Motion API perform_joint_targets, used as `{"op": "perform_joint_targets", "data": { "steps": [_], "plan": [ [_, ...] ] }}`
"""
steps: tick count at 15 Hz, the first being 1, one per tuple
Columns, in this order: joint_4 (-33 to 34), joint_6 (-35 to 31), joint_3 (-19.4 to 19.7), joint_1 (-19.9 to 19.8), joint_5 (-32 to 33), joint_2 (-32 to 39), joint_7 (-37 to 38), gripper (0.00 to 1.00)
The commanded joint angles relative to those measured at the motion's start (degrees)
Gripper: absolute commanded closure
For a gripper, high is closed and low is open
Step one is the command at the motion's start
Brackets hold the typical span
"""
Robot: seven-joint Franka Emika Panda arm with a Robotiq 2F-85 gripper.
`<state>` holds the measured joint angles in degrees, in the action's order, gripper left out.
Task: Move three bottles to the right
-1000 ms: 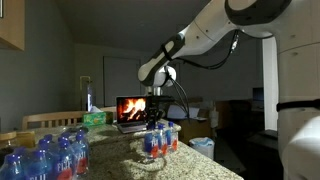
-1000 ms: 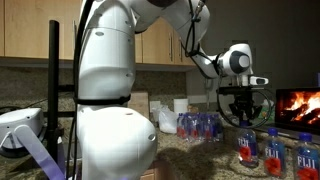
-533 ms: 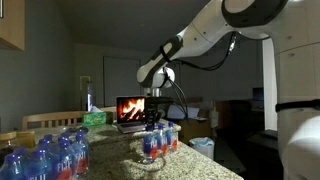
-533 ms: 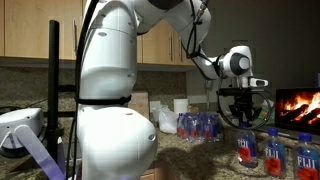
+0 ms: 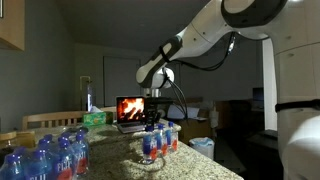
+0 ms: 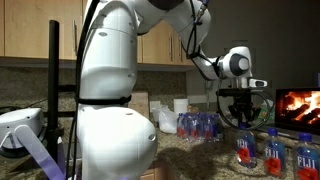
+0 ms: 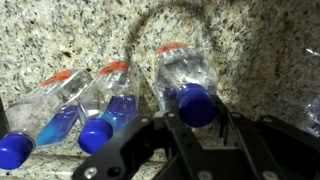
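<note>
Gripper: you had the gripper (image 7: 198, 120) coming in from the bottom edge of the wrist view, its two dark fingers clamped on either side of one bottle's blue cap. In both exterior views it (image 5: 151, 123) (image 6: 241, 118) pointed straight down over the counter.

Gripped bottle: your gripped bottle (image 7: 185, 72) was right of centre in the wrist view, seen from above, clear with a red band at its far end. In an exterior view it (image 5: 149, 146) stood upright below the gripper, centre of frame. Whether its base touched the counter could not be told.

Middle bottle: the middle bottle (image 7: 112, 92) was just beside the gripped one, on its left in the wrist view, blue cap free of the fingers.

Left bottle: the left bottle (image 7: 55, 105) was at the lower left of the wrist view, touching or nearly touching the middle one.

Counter: you were working over a speckled granite counter (image 7: 60, 30), which filled the top of the wrist view.

Other bottles: a crowd of like bottles (image 5: 45, 155) filled the lower left of an exterior view, well apart from your three.

Screen: a screen (image 5: 129, 108) showing a fire glowed behind the gripper, mid-frame.

Arm: your arm (image 5: 200, 40) reached in from the upper right.
</note>
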<state>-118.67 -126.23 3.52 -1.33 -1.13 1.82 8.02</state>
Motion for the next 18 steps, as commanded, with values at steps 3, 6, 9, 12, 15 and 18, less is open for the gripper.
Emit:
{"op": "perform_joint_targets", "data": {
  "steps": [3, 6, 9, 12, 15, 18],
  "plan": [
    [1.5, 0.1, -0.3, -0.6, -1.9, 0.8, -2.5, 0.85],
    [2.5, 0.2, -0.2, -0.7, -2.0, 1.6, -2.3, 0.85],
    [3.7, 0.3, -0.2, -0.8, -2.2, 2.5, -2.3, 0.85],
    [4.7, 0.9, -0.2, -0.8, -2.3, 3.3, -2.5, 0.85],
    [5.2, 1.0, -0.2, -0.9, -2.3, 3.9, -2.5, 0.85],
    [5.4, 1.2, -0.1, -0.9, -2.2, 4.4, -2.5, 0.85]
  ]
}}
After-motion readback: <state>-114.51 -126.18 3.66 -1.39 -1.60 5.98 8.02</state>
